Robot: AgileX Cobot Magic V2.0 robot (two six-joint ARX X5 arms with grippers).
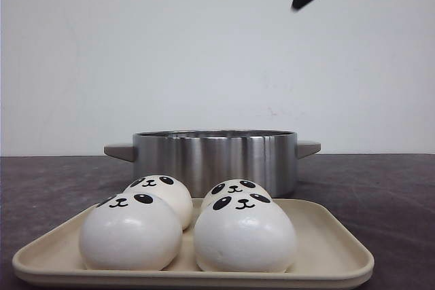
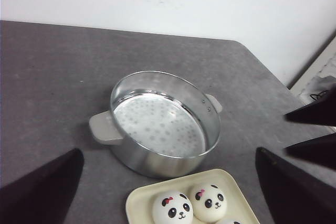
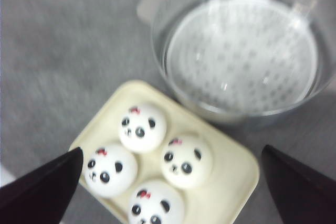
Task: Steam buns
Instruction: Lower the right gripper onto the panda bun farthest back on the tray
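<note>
Both hands hang spread and empty above the grey table [image 2: 47, 77]: the right hand [image 3: 168, 192] hovers almost straight over the four buns [image 3: 149, 169], while the left hand [image 2: 168, 192] sits over the steel steamer pot [image 2: 163, 124], with only the tray's pot-side end and some of the buns in view below it. Just in front of the empty pot, the buns lie clustered two by two on a cream tray [image 1: 326, 249], all four untouched. Judged from this, the right arm is nearer and need only descend for the first pick.
</note>
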